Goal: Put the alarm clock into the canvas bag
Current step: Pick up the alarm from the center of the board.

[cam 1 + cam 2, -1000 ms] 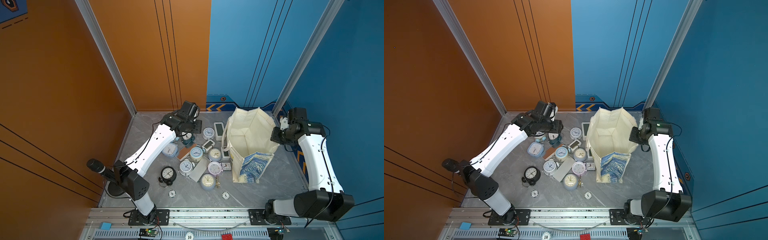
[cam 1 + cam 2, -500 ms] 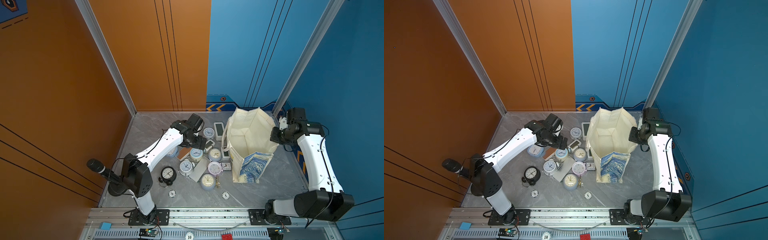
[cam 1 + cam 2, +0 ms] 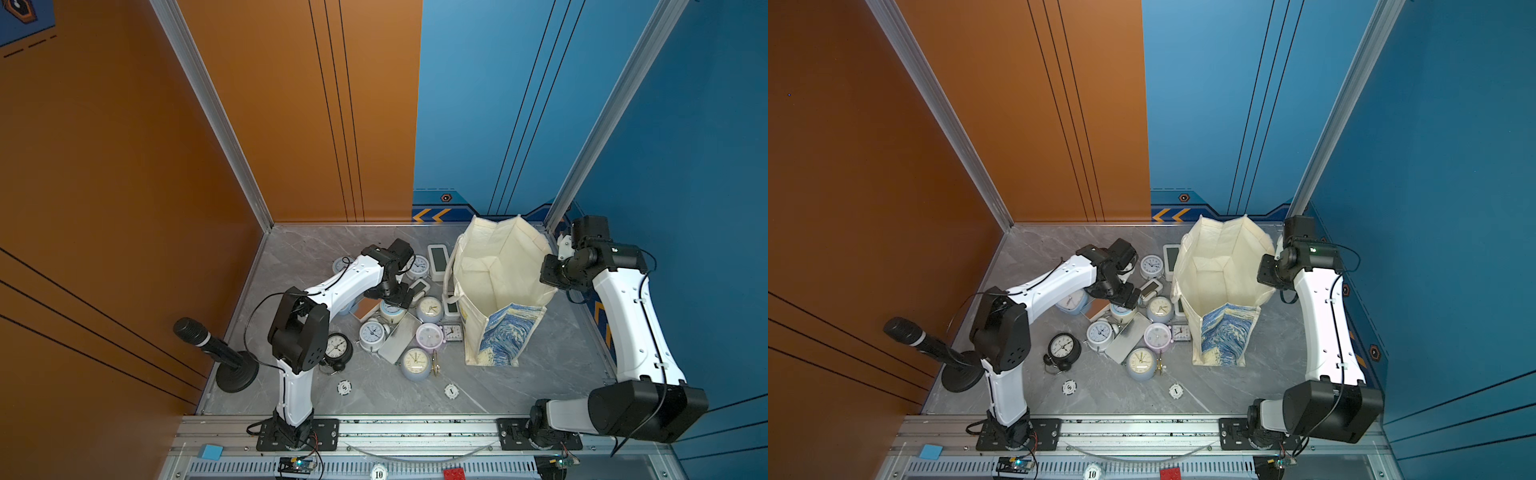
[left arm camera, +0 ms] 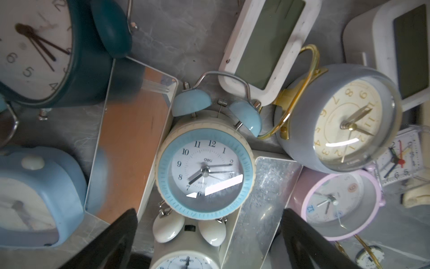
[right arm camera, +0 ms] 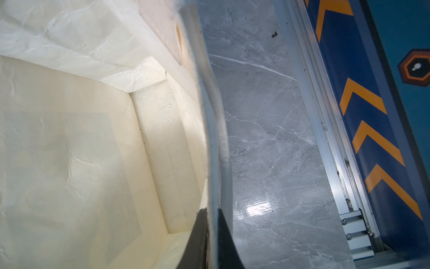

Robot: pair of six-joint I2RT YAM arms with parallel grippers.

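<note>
1. Found the left gripper spread wide, poised just above a pile of clocks on the grey bench.
2. Saw, in the left wrist view, the alarm clock between the dark fingers and not touched by them: cream body, pale-blue rim, two pale-blue bells, lying face up.
3. Placed that alarm clock in the middle of the pile, outside the canvas bag, near a grey clock with a gold handle and just beside a silver plate.
4. Noted the canvas bag standing open on the bench at the pile's right, cream lining showing, blue-and-yellow print on its near side.
5. Found the right gripper pressed together on the bag's rim, pinching the canvas edge on the side away from the pile.
6. Noted a black clock and a microphone on a round stand near the left arm's base.
</note>
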